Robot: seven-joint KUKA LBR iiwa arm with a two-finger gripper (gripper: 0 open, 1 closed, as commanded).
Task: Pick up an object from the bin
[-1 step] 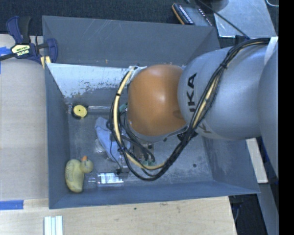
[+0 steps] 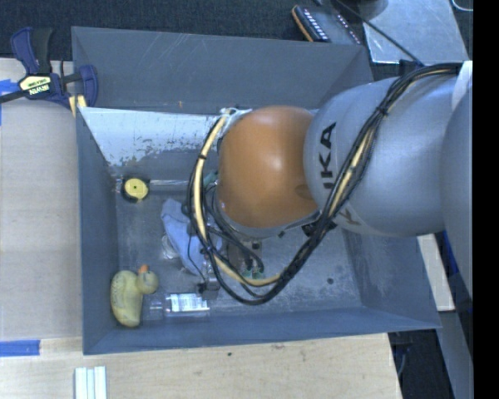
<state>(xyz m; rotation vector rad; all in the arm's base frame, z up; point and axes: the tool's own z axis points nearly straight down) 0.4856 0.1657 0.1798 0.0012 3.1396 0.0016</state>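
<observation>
– Where's the tool (image 2: 204,273)?
– Mid-bin (image 2: 100,223), under the orange cover (image 2: 262,169), just beside a pale blue wad (image 2: 176,227). Whether it's wide or narrow, I can't tell.
– The duck (image 2: 126,296)?
– Bottom-left corner, apart.

Even, moderate light from overhead. Brightest patch: pale inner back wall of bin (image 2: 150,135), upper left of centre. Broad soft sheen on orange cover (image 2: 262,169); pale highlight along top of silver arm (image 2: 399,140), right. Bin floor beneath arm in soft shadow, gripper (image 2: 207,279) dark there. Yellow duck (image 2: 126,298), lower left, evenly lit. Top of frame dim, near black.
</observation>
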